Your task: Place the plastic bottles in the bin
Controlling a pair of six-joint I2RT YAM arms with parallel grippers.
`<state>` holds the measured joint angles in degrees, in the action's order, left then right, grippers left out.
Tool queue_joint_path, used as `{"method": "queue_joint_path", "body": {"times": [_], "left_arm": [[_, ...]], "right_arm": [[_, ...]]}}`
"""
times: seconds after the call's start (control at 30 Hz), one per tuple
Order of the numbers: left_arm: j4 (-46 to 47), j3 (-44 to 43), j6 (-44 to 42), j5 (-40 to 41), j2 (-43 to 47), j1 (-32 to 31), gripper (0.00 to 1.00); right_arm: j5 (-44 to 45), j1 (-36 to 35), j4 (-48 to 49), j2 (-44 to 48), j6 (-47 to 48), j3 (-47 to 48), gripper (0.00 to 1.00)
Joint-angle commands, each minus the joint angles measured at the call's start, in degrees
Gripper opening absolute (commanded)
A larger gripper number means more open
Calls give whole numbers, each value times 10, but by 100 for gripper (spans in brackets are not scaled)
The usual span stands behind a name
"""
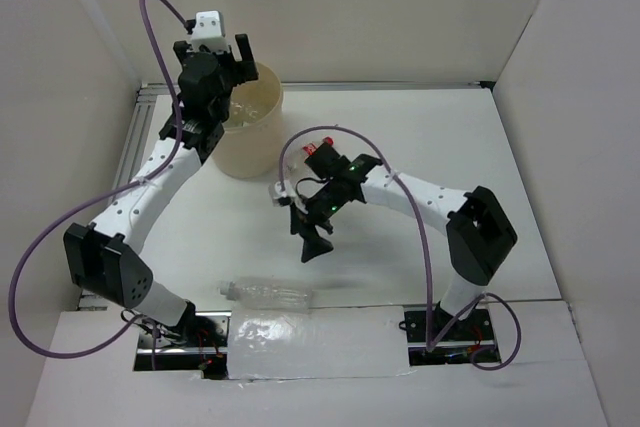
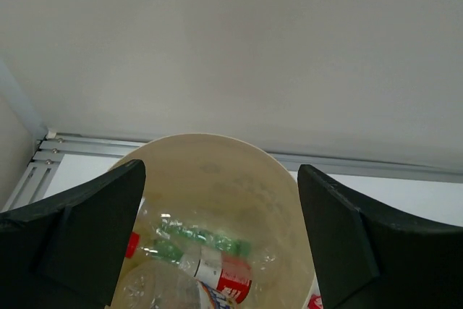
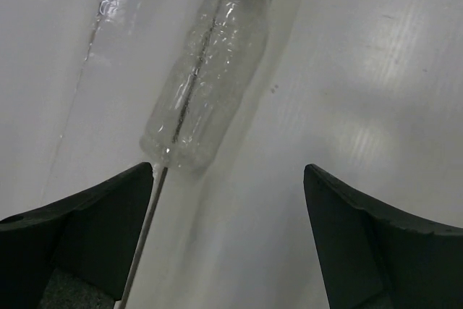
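the left gripper (image 2: 221, 179) hangs above the large round beige-tan plastic bin (image 1: 252, 152) at the far left of the white table (image 1: 440, 127). its jaws are spread wide and hold nothing. inside the bin lie a green plastic bottle (image 2: 206, 238) and a clear bottle with a red-and-white label (image 2: 226, 276) — others beside them are partly hidden. the right gripper (image 3: 228, 171) is likewise wide open and empty, pointing down at a clear crinkled plastic bottle (image 3: 206, 77) lying on its side near the table's front edge — its fingers are clear of the bottle.
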<state>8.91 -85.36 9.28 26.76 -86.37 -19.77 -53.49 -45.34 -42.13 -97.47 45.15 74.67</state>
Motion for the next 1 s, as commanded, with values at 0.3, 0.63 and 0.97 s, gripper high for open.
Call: {"method": "queue_joint_path", "body": {"times": [0.3,0.63,0.97], "left_arm": [[-127,189,29,33,333,-98,99],[-245,269,111,16,476,-144,99],[-263,281,144,-89,513,-144,99]], "right_arm": [[240,-190,264,-46,-348,-51,89],[366,-262,327,-140,-388,-71,81],[318,-115,282,-70,-374,-32,26]]}}
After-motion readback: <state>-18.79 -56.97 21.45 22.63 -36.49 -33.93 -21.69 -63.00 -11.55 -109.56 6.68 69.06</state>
